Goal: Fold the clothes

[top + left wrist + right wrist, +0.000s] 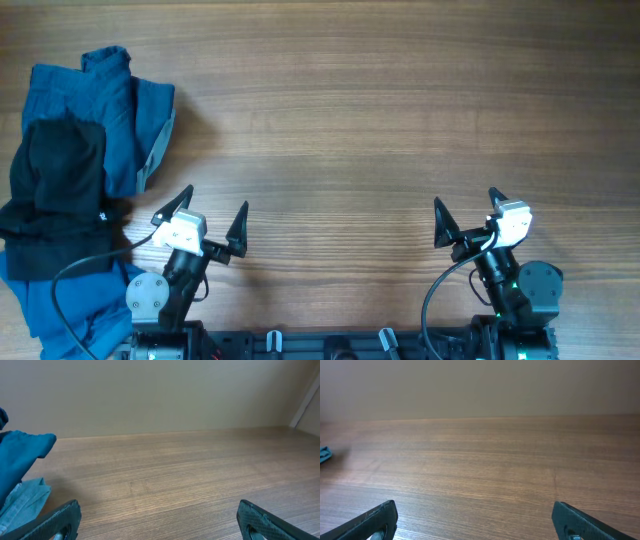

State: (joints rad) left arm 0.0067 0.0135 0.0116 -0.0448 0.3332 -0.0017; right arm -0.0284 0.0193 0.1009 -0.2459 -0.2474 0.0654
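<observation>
A heap of clothes lies at the table's left edge in the overhead view: a mid-blue garment [95, 110] with a grey lining edge [157, 150], a near-black garment [55, 190] on top of it, and more blue fabric [60, 305] at the front left. My left gripper [207, 222] is open and empty, just right of the heap, near the front edge. In the left wrist view blue fabric [20, 460] shows at the far left, beside my open jaws [160, 520]. My right gripper [467, 215] is open and empty at the front right; its jaws [475, 522] hover over bare wood.
The wooden table [350, 120] spreads across the middle and right. A black cable [80, 265] loops over the clothes by the left arm's base. The arm bases sit along the front edge.
</observation>
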